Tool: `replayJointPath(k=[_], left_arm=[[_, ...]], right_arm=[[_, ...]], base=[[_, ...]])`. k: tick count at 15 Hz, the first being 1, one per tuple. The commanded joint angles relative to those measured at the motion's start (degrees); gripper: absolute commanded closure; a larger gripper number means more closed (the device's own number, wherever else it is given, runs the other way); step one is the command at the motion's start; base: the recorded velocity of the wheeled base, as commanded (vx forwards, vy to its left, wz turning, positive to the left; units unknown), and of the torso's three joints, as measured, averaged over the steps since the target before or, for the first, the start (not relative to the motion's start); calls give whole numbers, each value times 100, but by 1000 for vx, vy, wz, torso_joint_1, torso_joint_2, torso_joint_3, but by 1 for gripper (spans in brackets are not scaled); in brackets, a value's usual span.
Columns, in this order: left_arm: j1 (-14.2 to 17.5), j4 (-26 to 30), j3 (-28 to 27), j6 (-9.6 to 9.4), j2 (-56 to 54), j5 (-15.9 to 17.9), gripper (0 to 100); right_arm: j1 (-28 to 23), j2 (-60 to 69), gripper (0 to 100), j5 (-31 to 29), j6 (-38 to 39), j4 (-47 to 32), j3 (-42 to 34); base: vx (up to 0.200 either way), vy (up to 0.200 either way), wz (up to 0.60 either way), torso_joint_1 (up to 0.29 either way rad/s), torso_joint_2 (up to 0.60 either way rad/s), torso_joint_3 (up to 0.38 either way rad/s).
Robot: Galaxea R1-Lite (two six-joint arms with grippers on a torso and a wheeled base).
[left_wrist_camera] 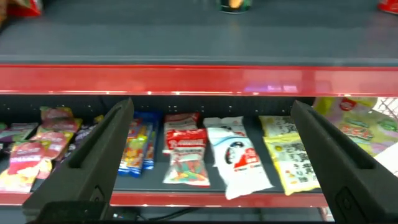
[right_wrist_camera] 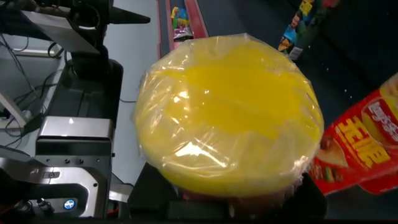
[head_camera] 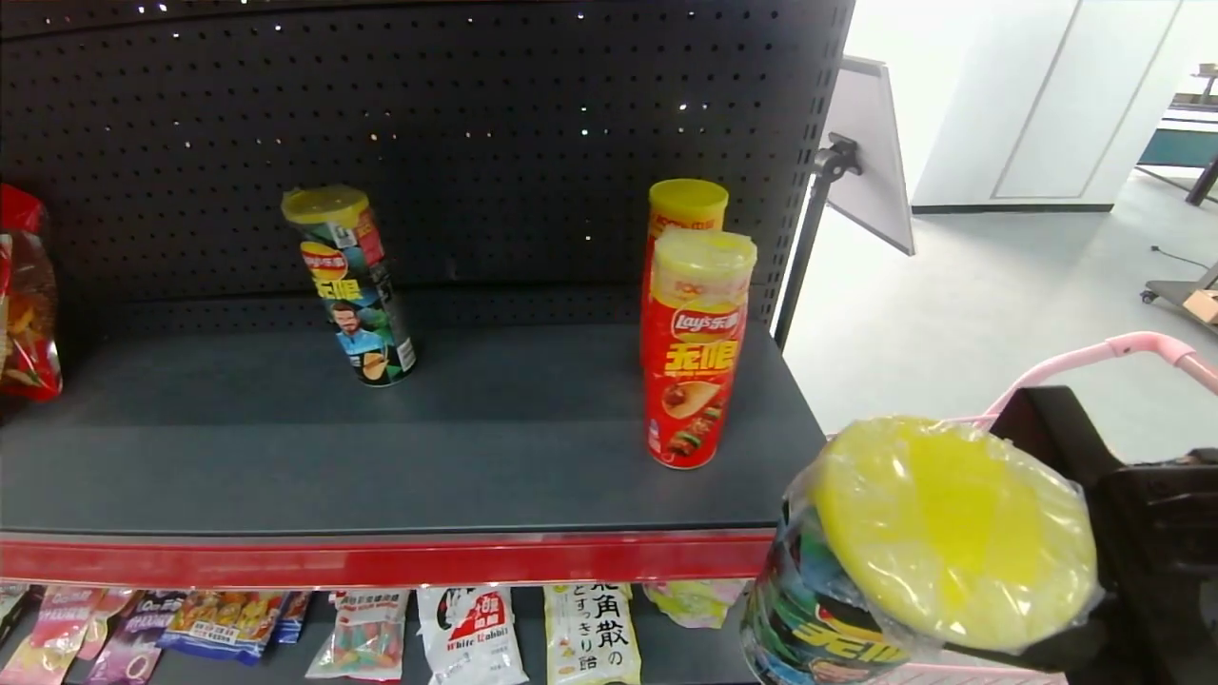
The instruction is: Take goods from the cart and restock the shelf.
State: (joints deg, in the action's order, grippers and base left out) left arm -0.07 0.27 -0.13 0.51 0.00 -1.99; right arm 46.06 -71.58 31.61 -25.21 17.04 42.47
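Chip can [head_camera: 885,533], gripped by the right claw [head_camera: 1032,542] off the right end of the shelf [head_camera: 476,457] while the left claw [left_wrist_camera: 205,155] hangs open: judged best swung left and stood upright, clear of the red cans [head_camera: 695,381].

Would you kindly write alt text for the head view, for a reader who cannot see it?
The right gripper holds a yellow-lidded chip can beside a dark shelf. On the shelf stand a dark can and two red cans, one behind the other.
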Motion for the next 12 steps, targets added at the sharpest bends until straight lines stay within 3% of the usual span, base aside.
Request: replayJointPath(k=[1, 12], left_arm=[[-1, 0, 5, 2, 0, -3, 0], [-1, 0, 5, 2, 0, -3, 0]], right_arm=[[0, 4, 100, 3, -1, 1, -2], [0, -40, 100, 21, -28, 1, -81]], base=[[0, 200, 0, 2, 2, 2], [0, 200, 0, 2, 3, 1]])
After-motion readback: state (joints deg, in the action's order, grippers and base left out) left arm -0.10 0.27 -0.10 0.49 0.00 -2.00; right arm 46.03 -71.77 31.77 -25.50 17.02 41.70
